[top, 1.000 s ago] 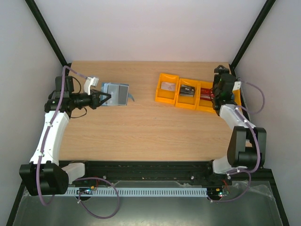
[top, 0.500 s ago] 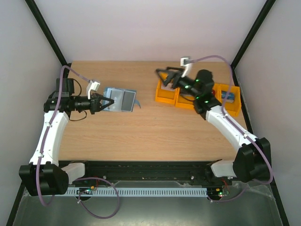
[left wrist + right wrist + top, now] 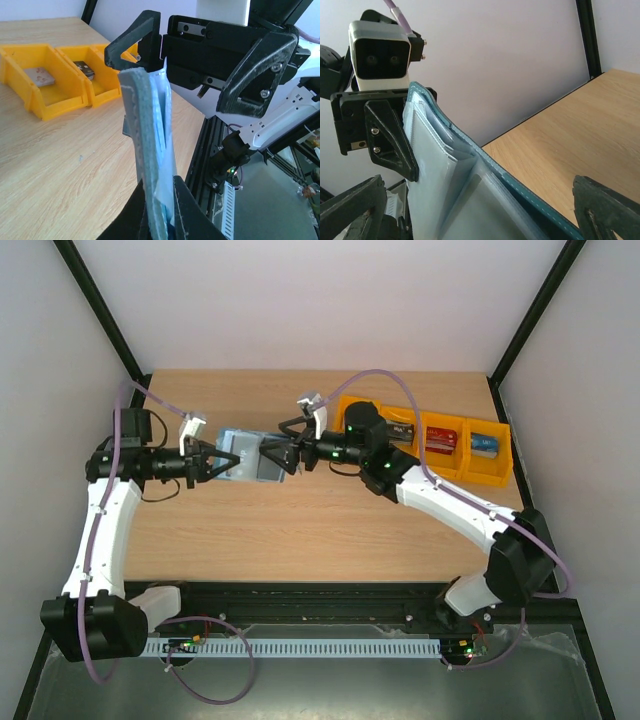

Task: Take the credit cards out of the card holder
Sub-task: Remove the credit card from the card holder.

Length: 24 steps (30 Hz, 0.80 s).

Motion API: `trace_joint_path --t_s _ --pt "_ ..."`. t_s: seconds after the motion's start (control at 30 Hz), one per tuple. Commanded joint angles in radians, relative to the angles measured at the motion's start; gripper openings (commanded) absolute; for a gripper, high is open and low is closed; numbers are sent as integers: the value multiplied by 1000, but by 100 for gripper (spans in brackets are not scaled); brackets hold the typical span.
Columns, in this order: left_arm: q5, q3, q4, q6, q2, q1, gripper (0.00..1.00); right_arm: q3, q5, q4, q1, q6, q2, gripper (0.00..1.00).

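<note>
Pinching the left end of the card holder (image 3: 250, 455) tight high over the middle of the surface (image 3: 300, 530), left of centre, the left gripper (image 3: 212, 462) is clamping it while the right gripper (image 3: 281, 450) is gaping wide about its right end, gripping nothing. A grey card (image 3: 40, 76), black card (image 3: 400, 430), red card (image 3: 440, 438) and blue card (image 3: 486, 443) are lying in orange bins (image 3: 441, 470) by the far right corner, so emptying is seeming nearly done; more may be hiding inside. Its long axis is running left to right, free end pointing at the right edge.

Teal card holder (image 3: 248, 453) open, upright, aloft.
</note>
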Motion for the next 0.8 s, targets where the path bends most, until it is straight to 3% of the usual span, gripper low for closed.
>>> trace_joint_path --t_s 0.0,0.17,0.3,0.37,0.47,0.63,0.67,0.77 --pt "59 30 -3 34 -15 11 2 47 -47 -7 59 -21 43 99" --pt "68 29 -15 48 -15 12 2 77 10 -16 83 -29 95 99" --pt "67 27 -16 52 -14 12 2 103 -29 -6 83 -5 133 92" --pt "65 27 -15 52 -13 11 2 107 -58 0 83 -5 139 77" --pt "67 25 -21 61 -13 12 2 84 -91 30 82 -21 124 41" --pt "87 25 -45 86 -13 14 6 32 -135 54 72 -95 70 8" --pt "95 27 -52 95 -13 15 12 24 -145 52 66 -105 61 3" --pt "113 28 -83 131 -13 19 29 13 -215 49 41 -117 42 2"
